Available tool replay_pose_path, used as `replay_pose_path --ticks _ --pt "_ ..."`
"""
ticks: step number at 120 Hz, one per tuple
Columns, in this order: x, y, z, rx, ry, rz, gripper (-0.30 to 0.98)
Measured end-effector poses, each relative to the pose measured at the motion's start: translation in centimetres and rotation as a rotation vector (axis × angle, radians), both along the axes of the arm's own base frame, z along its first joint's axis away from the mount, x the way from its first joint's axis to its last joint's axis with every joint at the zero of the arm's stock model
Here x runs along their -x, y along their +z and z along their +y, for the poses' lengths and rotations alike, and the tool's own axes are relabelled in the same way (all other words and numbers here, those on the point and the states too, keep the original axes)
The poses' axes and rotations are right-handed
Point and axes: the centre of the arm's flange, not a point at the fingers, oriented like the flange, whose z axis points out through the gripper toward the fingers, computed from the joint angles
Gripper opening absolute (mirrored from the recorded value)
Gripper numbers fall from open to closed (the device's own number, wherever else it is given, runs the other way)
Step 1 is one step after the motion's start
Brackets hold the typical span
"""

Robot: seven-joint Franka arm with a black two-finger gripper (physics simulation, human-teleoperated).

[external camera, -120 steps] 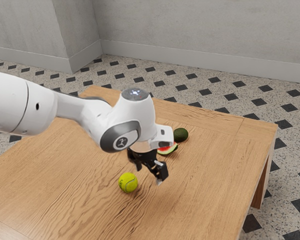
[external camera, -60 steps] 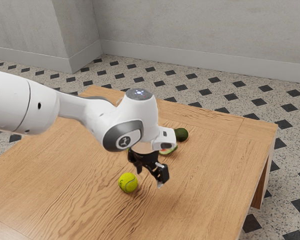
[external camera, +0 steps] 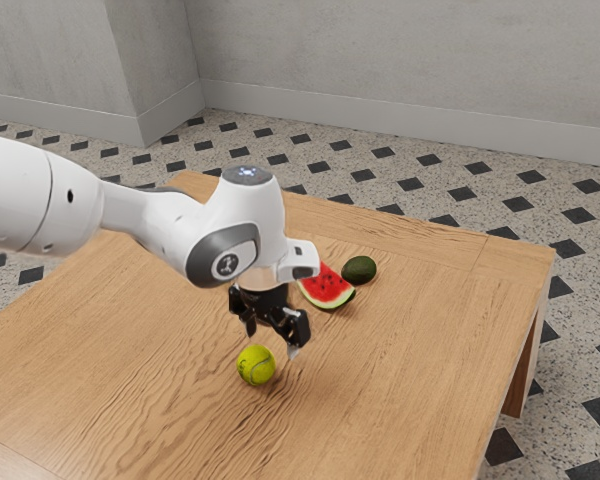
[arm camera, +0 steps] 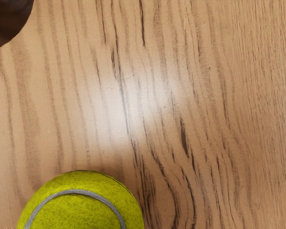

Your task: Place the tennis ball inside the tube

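We find the white robot arm [external camera: 40, 195] entering from the exterior view's left and reaching out over the wooden table [external camera: 420, 340], with its wrist bent so that the black two-finger gripper [external camera: 272, 341] points down. Its fingers are spread, with a gap between their tips, and we record nothing pinched between them. The tennis ball [external camera: 256, 365] rests on the tabletop, low beneath the gripper and near its fingertips; in the exterior view it sits toward the left of the finger that is nearer that view's right. Its felt is bright yellow-green, and in the wrist view we note a pale grey seam curving across it. Also in the wrist view, well apart from the ball, is the rounded edge of a dark brown object [arm camera: 7, 19], possibly wooden, though too little of it is visible for us to name it with confidence. A patch of glare lies on the grain between the two. On the far side of the gripper from the ball we log a watermelon slice [external camera: 326, 288], red flesh and dark seeds exposed, and just beside it a dark green avocado [external camera: 359, 269]. Beyond the table we observe a speckled floor [external camera: 410, 185] with dark diamond insets, meeting a plain grey wall [external camera: 400, 50].
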Motion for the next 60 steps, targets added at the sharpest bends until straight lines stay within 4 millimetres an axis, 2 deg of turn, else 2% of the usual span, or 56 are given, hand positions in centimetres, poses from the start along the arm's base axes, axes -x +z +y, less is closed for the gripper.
replay_pose_path --ticks 19,60 --pt "-0.2 -0.6 2.1 0.023 0.047 0.019 0.69" --pt "0.2 -1.9 3.8 0.065 0.079 0.052 0.69"
